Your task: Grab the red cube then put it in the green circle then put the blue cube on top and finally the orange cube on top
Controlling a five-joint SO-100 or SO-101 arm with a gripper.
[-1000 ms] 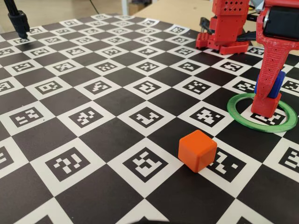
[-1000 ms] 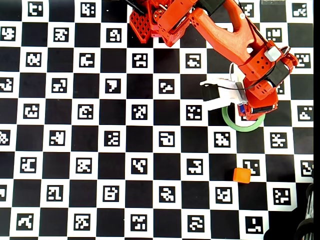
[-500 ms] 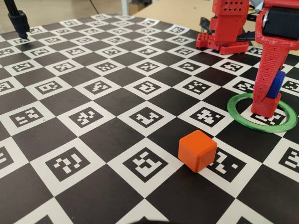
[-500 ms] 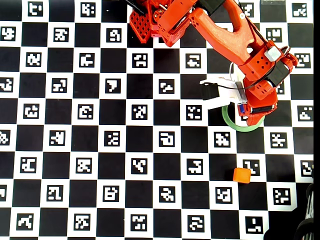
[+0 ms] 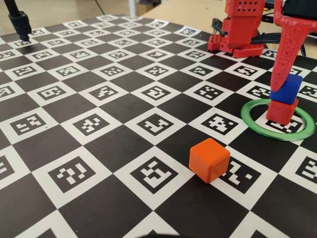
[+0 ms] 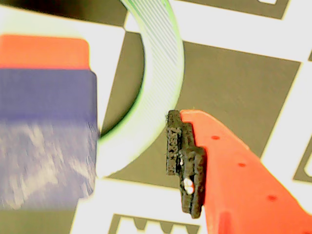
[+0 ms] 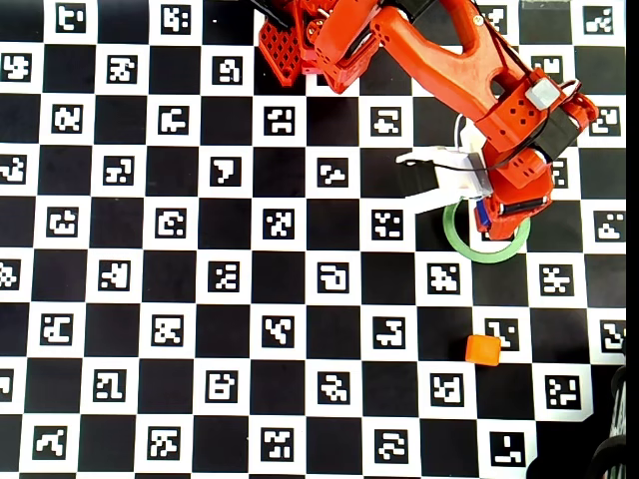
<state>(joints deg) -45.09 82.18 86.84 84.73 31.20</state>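
Observation:
The red cube (image 5: pixel 282 112) stands inside the green circle (image 5: pixel 252 121) at the right of the fixed view. The blue cube (image 5: pixel 287 89) sits on top of it, turned a little. My gripper (image 5: pixel 283 82) is lowered around the blue cube, with one red finger (image 5: pixel 285 49) down along the cube's left side. In the wrist view the blue cube (image 6: pixel 46 136) fills the left, the red cube (image 6: pixel 44 51) shows beyond it, and the black-padded finger (image 6: pixel 183 161) stands apart from it, with the green circle (image 6: pixel 161 73) showing in the gap. The jaws are open. The orange cube (image 5: pixel 209 159) lies alone nearer the front.
The board (image 5: pixel 99 129) is a black and white checkerboard of printed markers. The red arm base (image 5: pixel 237 34) stands at the back right. A black stand (image 5: pixel 20 22) is at the back left. In the overhead view the orange cube (image 7: pixel 483 349) lies below the green circle (image 7: pixel 459 239).

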